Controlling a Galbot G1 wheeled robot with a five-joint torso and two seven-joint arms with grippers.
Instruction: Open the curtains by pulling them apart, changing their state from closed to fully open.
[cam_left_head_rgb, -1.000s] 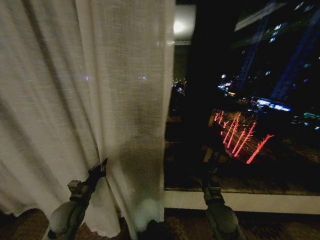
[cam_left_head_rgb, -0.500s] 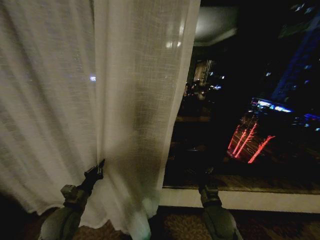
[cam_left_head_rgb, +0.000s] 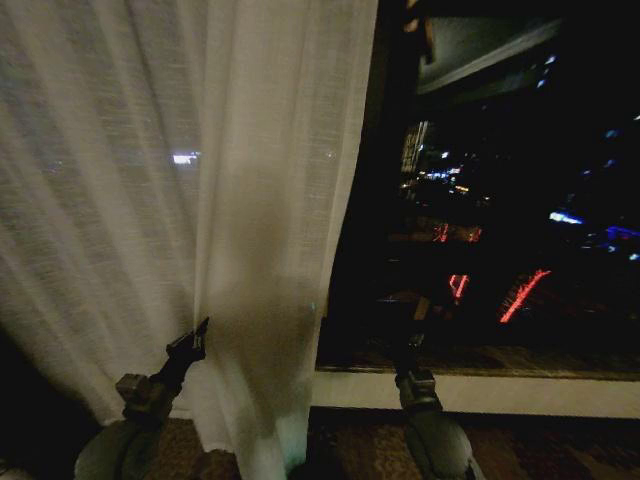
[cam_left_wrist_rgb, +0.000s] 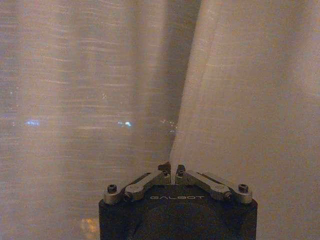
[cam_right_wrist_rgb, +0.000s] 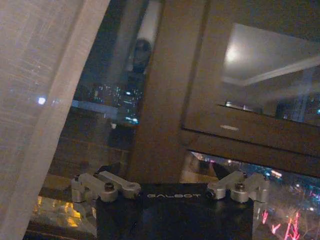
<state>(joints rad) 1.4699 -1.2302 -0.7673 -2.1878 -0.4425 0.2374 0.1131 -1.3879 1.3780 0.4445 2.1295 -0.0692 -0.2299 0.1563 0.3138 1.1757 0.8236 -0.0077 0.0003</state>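
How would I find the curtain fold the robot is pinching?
Start at the dark window and look left to the pale sheer curtain. Near its bottom, the left gripper has its jaws shut on one vertical fold, the only pleat pinched by metal.

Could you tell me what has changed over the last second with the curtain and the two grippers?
The view has swung, so most of the shift is camera motion. The left gripper stays shut on a fold of the curtain, and the panel still hangs bunched to the left, clear of only the right part of the window. The right gripper remains open, low by the sill, holding nothing.
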